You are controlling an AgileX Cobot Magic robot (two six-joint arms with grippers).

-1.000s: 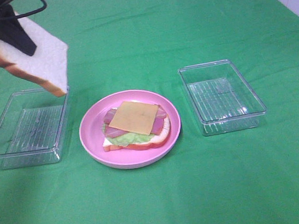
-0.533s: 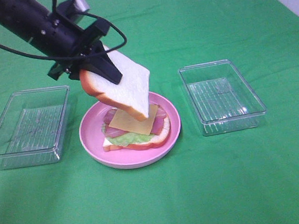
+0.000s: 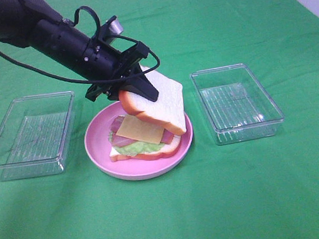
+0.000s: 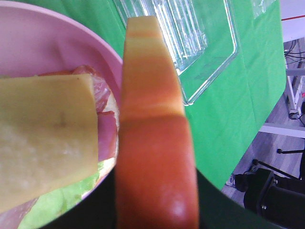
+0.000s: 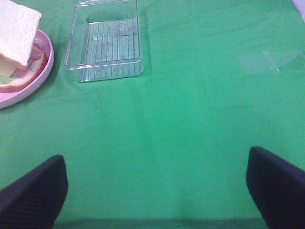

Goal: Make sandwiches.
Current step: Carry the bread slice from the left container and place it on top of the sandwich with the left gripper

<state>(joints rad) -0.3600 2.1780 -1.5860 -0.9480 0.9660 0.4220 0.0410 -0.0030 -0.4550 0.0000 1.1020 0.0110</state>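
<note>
So the left hand [image 3: 140,90] is pinching the top bread slice [image 3: 156,100] by its crust, tilted over the sandwich [image 3: 144,137] on the pink plate [image 3: 97,142]. It's looking light and squishy, so edge grips are working best. Right hand [image 5: 157,181] is idling wide open.

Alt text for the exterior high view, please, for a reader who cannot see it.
The left gripper holds a bread slice tilted just above an open sandwich of bread, lettuce, bacon and cheese on a pink plate. A clear tray sits on each side, on a green cloth.
</note>
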